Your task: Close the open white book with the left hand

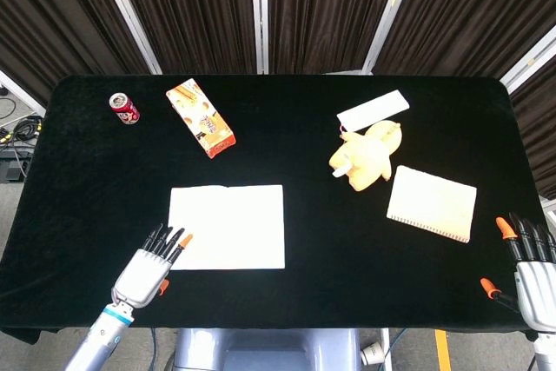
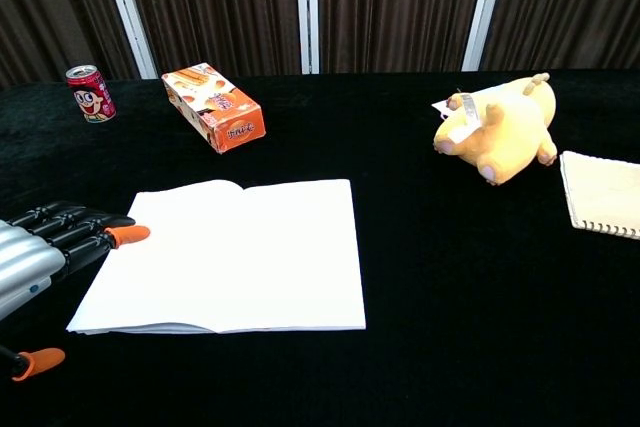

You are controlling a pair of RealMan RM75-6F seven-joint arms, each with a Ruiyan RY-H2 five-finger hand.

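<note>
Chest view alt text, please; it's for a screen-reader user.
An open white book lies flat on a black table, with the left robot hand reaching its left edge, fingers extended. Behind sit a red can, an orange box and a yellow plush toy.

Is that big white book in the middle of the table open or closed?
Open. The white book lies flat with its pages spread and a centre crease showing; the left hand is at its left edge.
</note>
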